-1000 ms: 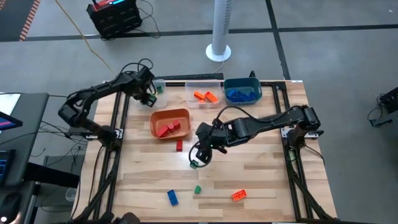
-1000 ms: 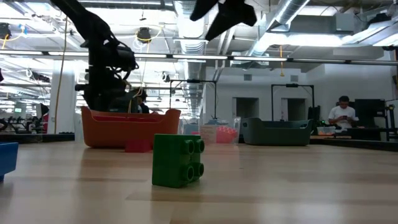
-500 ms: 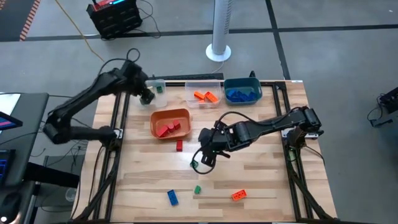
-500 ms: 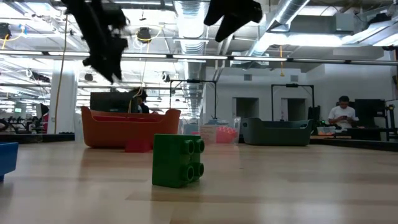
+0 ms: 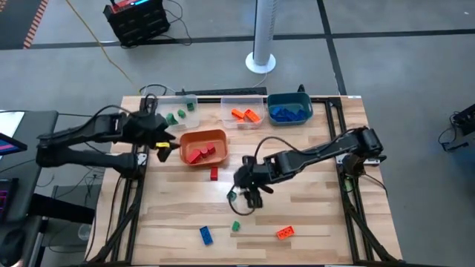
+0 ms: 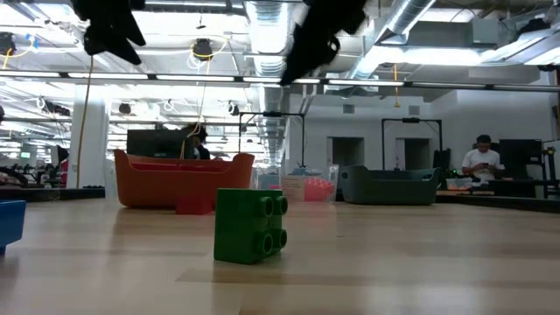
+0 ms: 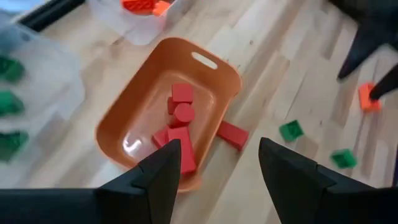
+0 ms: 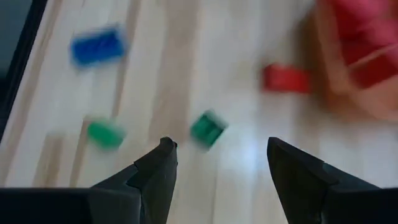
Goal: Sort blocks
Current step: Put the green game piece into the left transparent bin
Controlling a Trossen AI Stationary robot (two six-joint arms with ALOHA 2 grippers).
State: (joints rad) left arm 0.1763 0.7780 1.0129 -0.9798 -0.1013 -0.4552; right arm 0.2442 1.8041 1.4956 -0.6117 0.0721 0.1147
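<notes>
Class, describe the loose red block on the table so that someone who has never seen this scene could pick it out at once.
Start from the orange bin near the middle of the wooden table. Just outside that bin's front edge, on the bare wood, lies the red block. It is the only red block not inside a bin; the other loose blocks, blue, green and orange, sit nearer the table's front edge.

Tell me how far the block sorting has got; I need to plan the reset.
Mostly done: red blocks fill the orange bin, and the back bins hold green, orange and blue. Both end effectors are open and empty, the right end effector above the loose blocks. Left: red block, two green blocks, blue block, orange block.
</notes>
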